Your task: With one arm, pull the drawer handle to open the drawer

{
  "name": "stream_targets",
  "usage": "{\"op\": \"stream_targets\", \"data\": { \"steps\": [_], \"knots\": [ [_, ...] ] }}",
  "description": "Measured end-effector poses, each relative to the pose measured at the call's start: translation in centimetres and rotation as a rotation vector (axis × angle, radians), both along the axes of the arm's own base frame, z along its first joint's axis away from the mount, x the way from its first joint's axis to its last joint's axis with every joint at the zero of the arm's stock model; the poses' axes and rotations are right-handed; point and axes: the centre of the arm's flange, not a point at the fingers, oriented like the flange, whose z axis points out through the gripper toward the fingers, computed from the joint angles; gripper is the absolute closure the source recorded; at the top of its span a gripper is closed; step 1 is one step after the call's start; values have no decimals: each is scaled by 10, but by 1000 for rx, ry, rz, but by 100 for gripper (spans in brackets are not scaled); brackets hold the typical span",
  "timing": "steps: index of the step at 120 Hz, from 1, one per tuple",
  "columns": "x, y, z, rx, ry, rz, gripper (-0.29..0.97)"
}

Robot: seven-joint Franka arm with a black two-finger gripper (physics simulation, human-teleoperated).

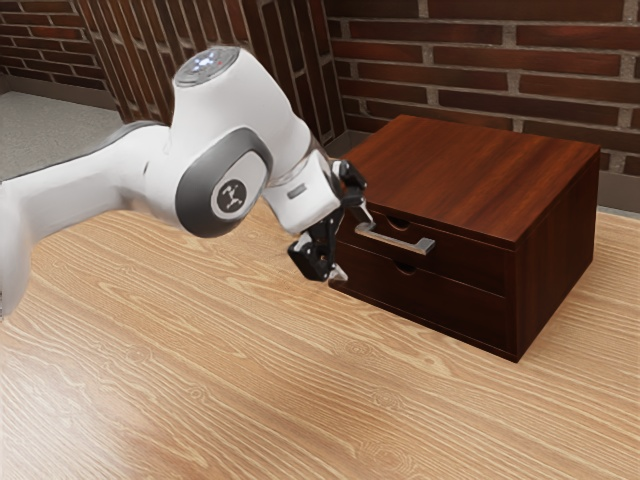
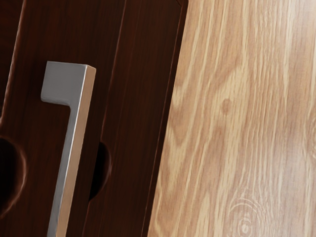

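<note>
The stiff, smooth metal drawer handle (image 1: 397, 239) probably suits a firm mid-bar grip, while the gripper (image 1: 345, 236), jaws apart, hangs near the handle's end at the exterior view's left.

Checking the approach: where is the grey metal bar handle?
The handle is on the dark wooden cabinet's upper drawer, at the exterior view's centre, beside the black gripper.

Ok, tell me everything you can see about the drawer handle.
The drawer handle is a grey metal-looking bar with square corners, bent back at its ends onto the upper drawer front of the dark wooden cabinet. It lies level, standing off the front. The gripper is by its end at the exterior view's left; contact unclear.
</note>
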Motion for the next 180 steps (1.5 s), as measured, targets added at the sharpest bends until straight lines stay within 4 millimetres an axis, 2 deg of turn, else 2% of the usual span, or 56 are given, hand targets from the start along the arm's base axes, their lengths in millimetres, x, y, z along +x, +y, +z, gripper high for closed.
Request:
{"op": "stream_targets", "data": {
  "steps": [17,28,43,59,75,112,159,175,180],
  "knots": [
    [9,-3,-7,2,-29,-31,0],
    [10,-18,-8,-1,-42,-67,0],
    [17,-34,-25,-2,-30,-106,0],
    [20,-20,-28,2,-37,-95,0],
    [28,-7,-40,3,-41,-77,0],
    [32,-10,-37,3,-84,-87,0],
    [37,-8,-58,4,-60,-82,-1],
    [31,-1,-55,6,-57,-70,4],
    [28,-1,-56,6,-52,-70,2]
  ]
}}
